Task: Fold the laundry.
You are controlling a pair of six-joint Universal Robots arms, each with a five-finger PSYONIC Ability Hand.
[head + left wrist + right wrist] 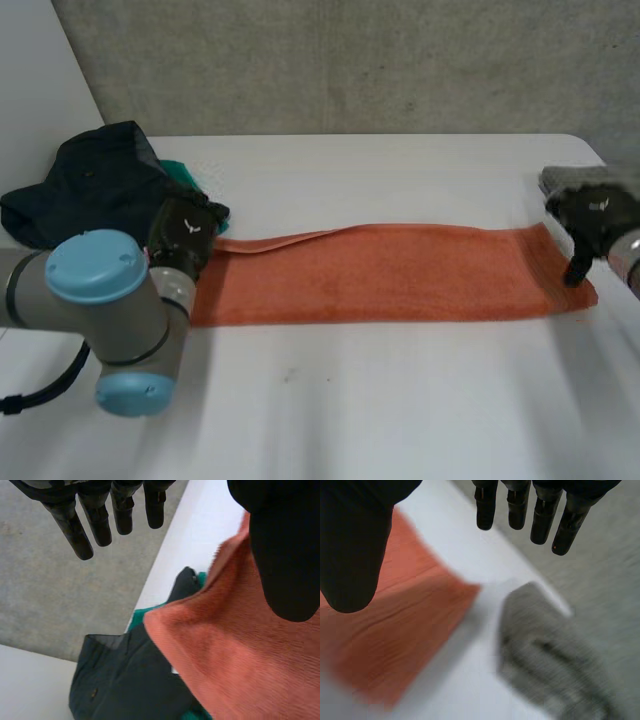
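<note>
- The orange towel [380,275] lies stretched lengthwise across the white worktop [400,400].
- My left hand [185,235] is at its left end, fingers [75,530] straight and spread from the thumb, gripping nothing.
- My right hand [595,215] is at its right end, fingers [540,520] likewise straight and empty.
- A dark garment [85,180] and a teal cloth [185,172] sit behind my left hand.
- A grey cloth [555,655] lies beside my right.
</note>
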